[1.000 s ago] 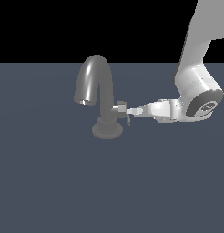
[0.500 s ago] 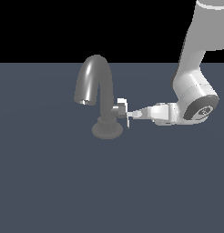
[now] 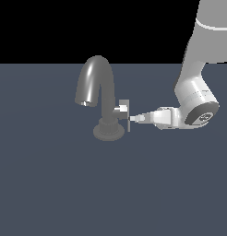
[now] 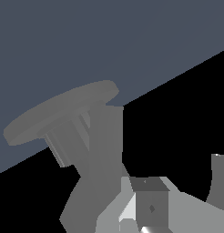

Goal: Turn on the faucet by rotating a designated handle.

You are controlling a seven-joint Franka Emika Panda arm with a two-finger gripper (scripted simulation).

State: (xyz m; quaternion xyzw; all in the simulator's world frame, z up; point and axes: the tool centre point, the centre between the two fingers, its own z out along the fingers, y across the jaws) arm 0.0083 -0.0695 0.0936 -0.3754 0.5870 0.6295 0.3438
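The dark grey faucet [image 3: 98, 82] stands upright in the exterior view, with its arched spout and a round ribbed base [image 3: 108, 130]. The silver handle [image 3: 124, 111] sticks out from the stem toward the exterior view's right and ends in a flat crossbar. My gripper [image 3: 133, 119] reaches in level from the right. Its fingers are together and the tip touches the lower part of the crossbar, holding nothing. In the wrist view the faucet [image 4: 102, 154] fills the middle, with the handle [image 4: 150, 202] very close to the camera. My fingertips hardly show there.
The faucet stands on a flat dark blue-grey surface [image 3: 55, 184]. My white arm [image 3: 198, 87] comes down at the exterior view's right. Nothing else shows.
My gripper has moved a little downward against the handle's crossbar, which has turned upright. The faucet has stayed in place.
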